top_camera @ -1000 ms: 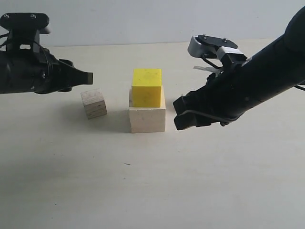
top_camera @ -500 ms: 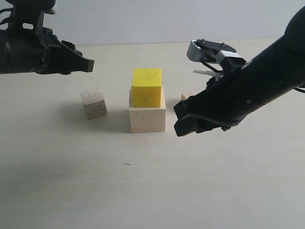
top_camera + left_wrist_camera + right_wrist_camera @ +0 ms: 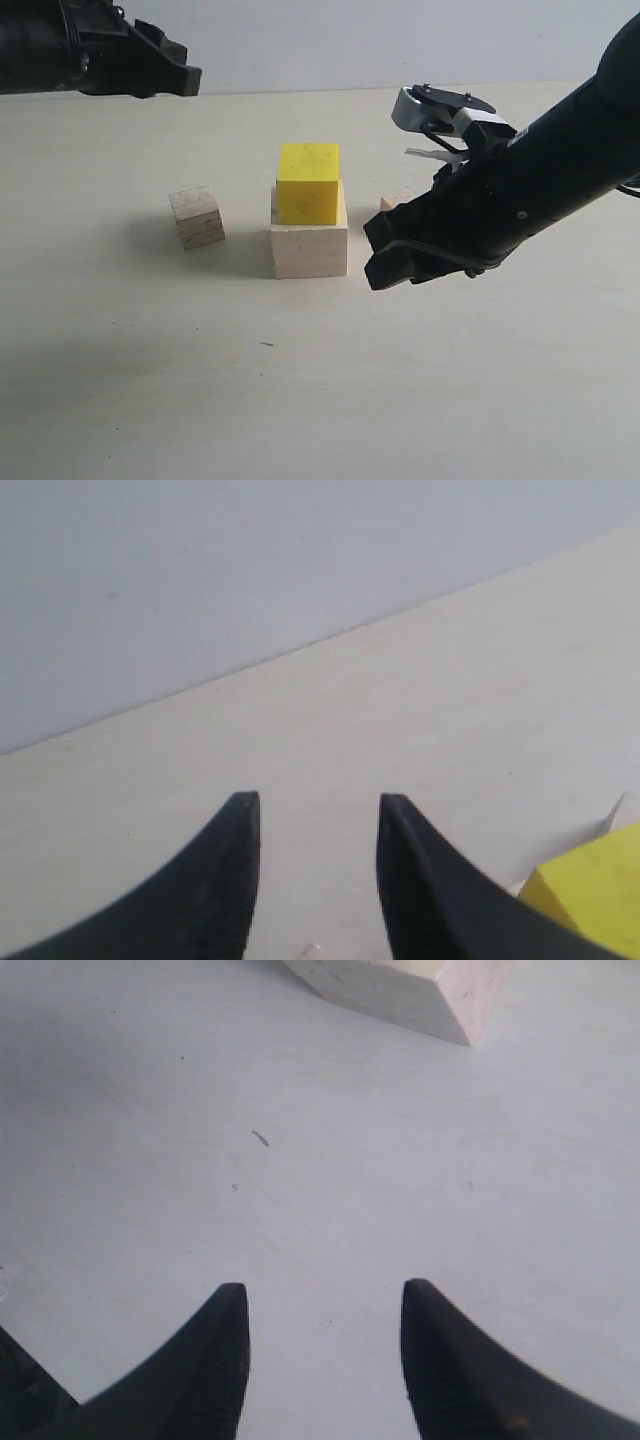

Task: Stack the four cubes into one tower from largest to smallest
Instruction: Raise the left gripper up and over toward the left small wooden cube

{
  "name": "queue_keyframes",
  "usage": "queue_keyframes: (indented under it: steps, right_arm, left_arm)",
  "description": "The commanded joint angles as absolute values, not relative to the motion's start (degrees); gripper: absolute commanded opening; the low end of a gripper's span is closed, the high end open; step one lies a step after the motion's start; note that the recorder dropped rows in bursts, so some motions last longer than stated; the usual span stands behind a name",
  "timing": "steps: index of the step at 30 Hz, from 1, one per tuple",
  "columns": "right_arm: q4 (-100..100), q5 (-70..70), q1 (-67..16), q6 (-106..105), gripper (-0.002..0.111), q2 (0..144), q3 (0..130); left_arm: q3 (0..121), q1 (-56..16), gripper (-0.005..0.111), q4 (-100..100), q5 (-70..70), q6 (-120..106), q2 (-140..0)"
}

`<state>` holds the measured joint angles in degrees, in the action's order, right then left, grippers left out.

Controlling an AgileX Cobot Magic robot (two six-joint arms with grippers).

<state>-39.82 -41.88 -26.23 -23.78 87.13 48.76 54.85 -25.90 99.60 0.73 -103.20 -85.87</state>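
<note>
A pale worktop (image 3: 300, 400) carries four wooden cubes. Near its middle, the largest cube (image 3: 309, 252), of plain pale wood, sits flat on the worktop. The bright yellow cube (image 3: 307, 185) rests squarely on top of it. The layered plywood cube (image 3: 197, 217) stands alone, near the largest cube on the side toward the worktop's left edge, not touching it. The smallest tan cube (image 3: 397, 198) lies on the opposite side, toward the right edge, mostly hidden behind the right arm (image 3: 540, 170). The left tool (image 3: 318, 810) hangs high over the far left part of the worktop, fingers spread with nothing between them. The right tool (image 3: 325, 1295) hovers well above the worktop, to the front right of the largest cube, fingers about half open and holding nothing.
</note>
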Motion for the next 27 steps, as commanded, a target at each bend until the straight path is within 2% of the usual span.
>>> queue_keyframes:
  steps: [1, 3, 4, 7, 9, 14, 21, 27]
  right_arm:
    - [-40.09, -42.08, -26.01, -23.84, 0.046, 86.59, 49.00]
    - [-40.21, -42.08, -26.01, -23.84, 0.046, 86.59, 49.00]
    - [-40.21, -42.08, -26.01, -23.84, 0.046, 86.59, 49.00]
    - [-40.32, -42.21, -26.01, -23.84, 0.046, 86.59, 49.00]
    - [-40.43, -42.94, -26.01, -23.84, 0.046, 86.59, 49.00]
    - [-40.56, -43.39, -26.01, -23.84, 0.046, 86.59, 49.00]
    - [-41.93, -43.92, -26.01, -23.94, 0.046, 86.59, 49.00]
    - [-41.93, -44.08, -26.01, -23.94, 0.046, 86.59, 49.00]
  left_arm:
    - [55.25, -21.48, 0.039, 99.95, -0.44, -89.98, -82.87]
    - [53.69, -19.44, 0.039, 99.95, -5.84, -84.82, -81.73]
    - [52.59, -19.16, 0.039, 97.45, -13.48, -84.94, -81.41]
    - [52.49, -19.44, 0.039, 82.87, -22.46, -83.98, -81.56]
    - [52.61, -19.11, 0.039, 78.50, -23.04, -76.77, -81.56]
    - [58.18, -14.16, 0.039, 59.80, -38.76, -45.79, -81.43]
    - [67.87, -14.95, 0.039, 22.16, -41.47, -23.97, -82.72]
    - [74.85, -16.99, 0.050, 16.50, -44.33, -20.55, -89.20]
